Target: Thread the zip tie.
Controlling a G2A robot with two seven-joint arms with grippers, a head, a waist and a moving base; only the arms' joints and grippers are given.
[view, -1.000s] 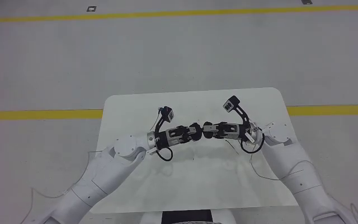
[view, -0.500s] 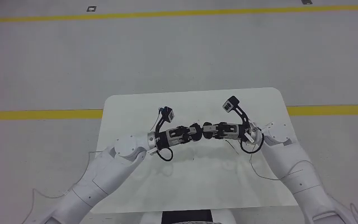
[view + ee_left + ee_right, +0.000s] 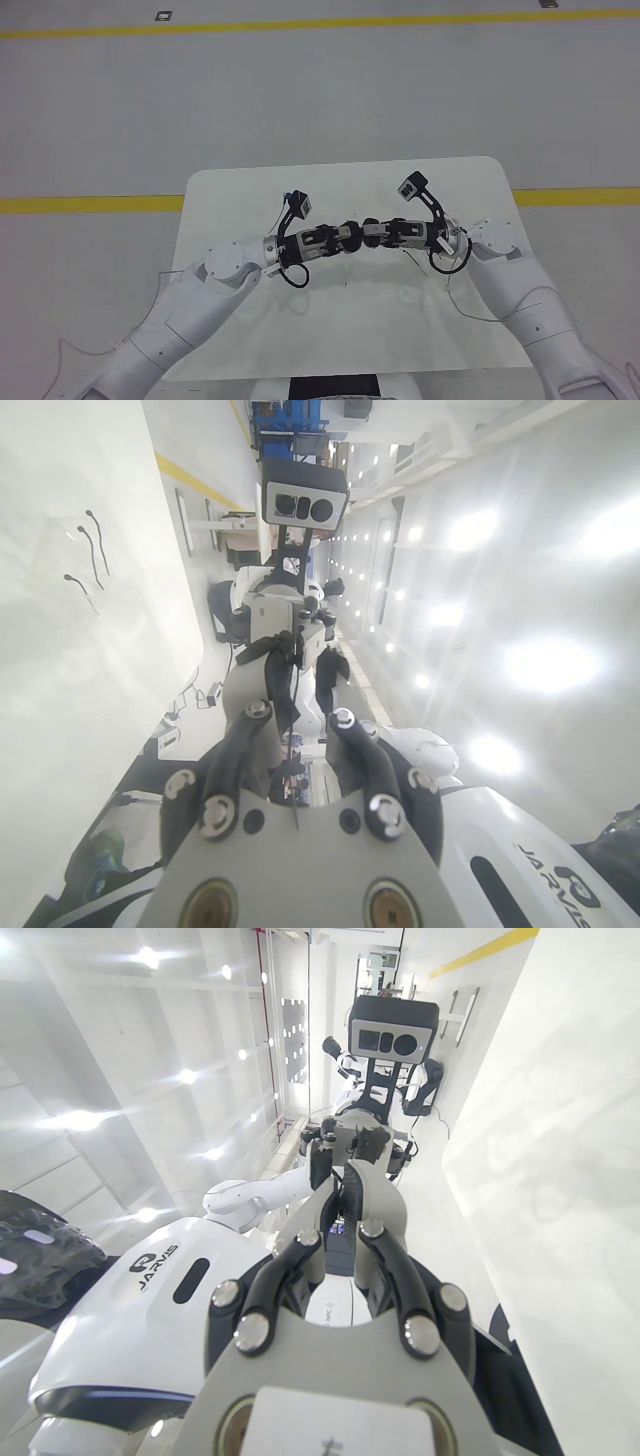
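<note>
- Top view: both arms are bent in over the middle of the white table (image 3: 300, 190), with the left gripper (image 3: 347, 232) and right gripper (image 3: 373, 228) tip to tip and held off the surface.
- Top view: the zip tie is too thin to make out here, and the finger gaps can't be judged from above.
- Left wrist view: the left gripper (image 3: 303, 667) has its fingers (image 3: 331, 672) a narrow gap apart, with background showing between them.
- Left wrist view: the zip tie (image 3: 292, 730) is a thin dark strand running lengthwise through that gap. It sits close to one finger pad and runs from over the palm plate out towards the tips.
- Left wrist view: the far end of the strand meets the right gripper (image 3: 287, 640), which faces this one head-on just beyond the tips.
- Left wrist view: three spare ties (image 3: 93, 550) lie loose on the table (image 3: 60, 680), near each other and well apart from the grippers.
- Right wrist view: the right gripper (image 3: 350, 1168) has its fingers (image 3: 380, 1198) drawn in, and the tips come together to a point. It pinches the strand's end, going by the left wrist view. The strand itself is hard to pick out here.
- Right wrist view: the left gripper (image 3: 345, 1143) sits directly ahead, nearly touching the tips.
- Right wrist view: the table (image 3: 550, 1153) edge runs alongside.
</note>
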